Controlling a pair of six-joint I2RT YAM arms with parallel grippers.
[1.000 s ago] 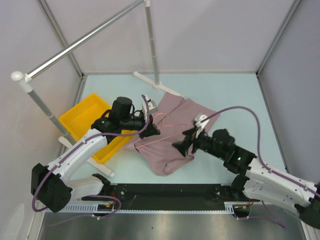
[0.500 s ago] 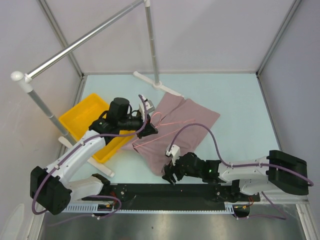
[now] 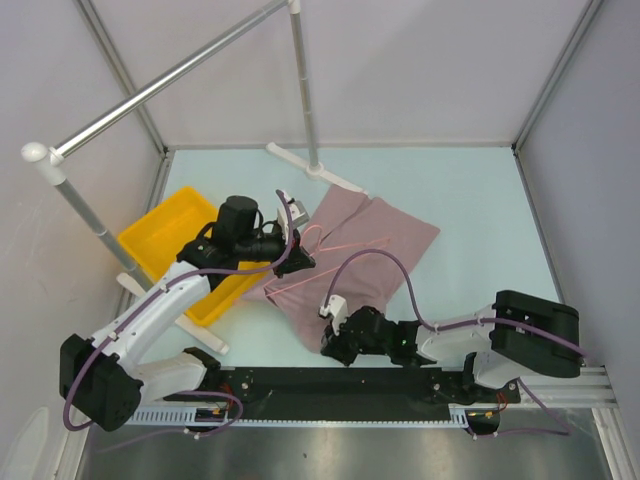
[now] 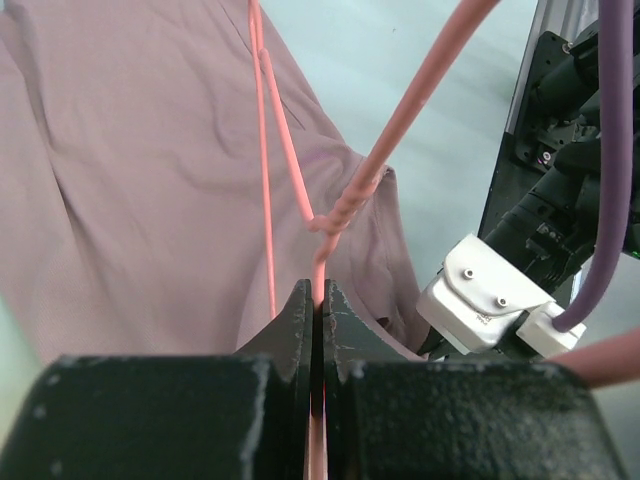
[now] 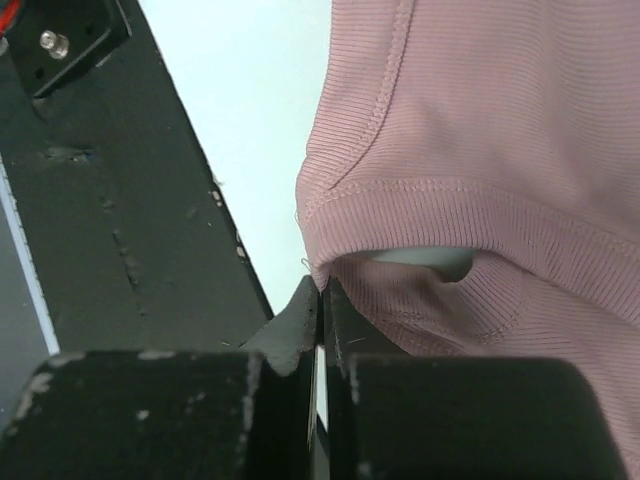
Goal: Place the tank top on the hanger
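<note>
The job was partly done. The tank top (image 3: 352, 258) lay flat and crumpled on the worktop (image 3: 470, 200), just beside the yellow bin (image 3: 160, 245) on the side away from the left wall. The hanger's left end was inside the garment, the rest of it over the fabric. One strap sat over the left shoulder of the wire, so only the right shoulder was bare.

The left tool (image 4: 315, 295) hung at the bin's tank-top side, clamped tight on the hanger's neck just under the wire's twist. The right tool (image 5: 320, 290) was further from the bin, at the garment's near edge by the black base rail (image 3: 330, 385). Its jaws were pressed together at a hemmed corner of the fabric and appeared to pinch it, with a small opening in the cloth gaping just above.

What was left, by my reading, was lifting that edge, opening the garment, feeding the hanger's right end in and seating the other strap.

The grey rail (image 3: 170, 80) ran overhead above the bin, and its upright post (image 3: 305, 90) stood beyond the garment. The right arm's purple cable (image 3: 385, 262) looped over the cloth and could snag it.
</note>
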